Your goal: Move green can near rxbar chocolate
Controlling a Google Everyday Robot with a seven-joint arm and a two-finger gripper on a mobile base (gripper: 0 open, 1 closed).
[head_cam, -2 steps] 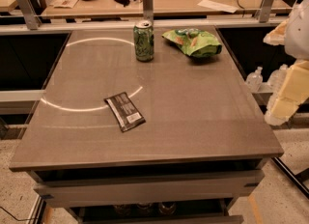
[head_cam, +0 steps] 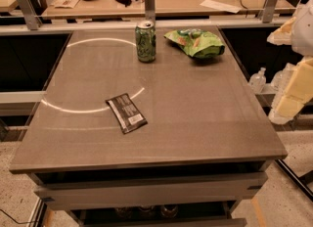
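Observation:
The green can (head_cam: pixel 145 41) stands upright at the back of the grey table (head_cam: pixel 195 118), a little left of centre. The rxbar chocolate (head_cam: pixel 126 113), a flat black wrapper with a white label patch at its near end, lies on the table's left-front part, well apart from the can. My gripper (head_cam: pixel 292 96) shows as cream and white parts at the right edge of the view, beyond the table's right side and far from both things. It holds nothing that I can see.
A green chip bag (head_cam: pixel 195 42) lies just right of the can at the back. A wooden desk (head_cam: pixel 186 1) with headphones, papers and cables stands behind the table. A plastic bottle (head_cam: pixel 257 80) sits low to the right of the table.

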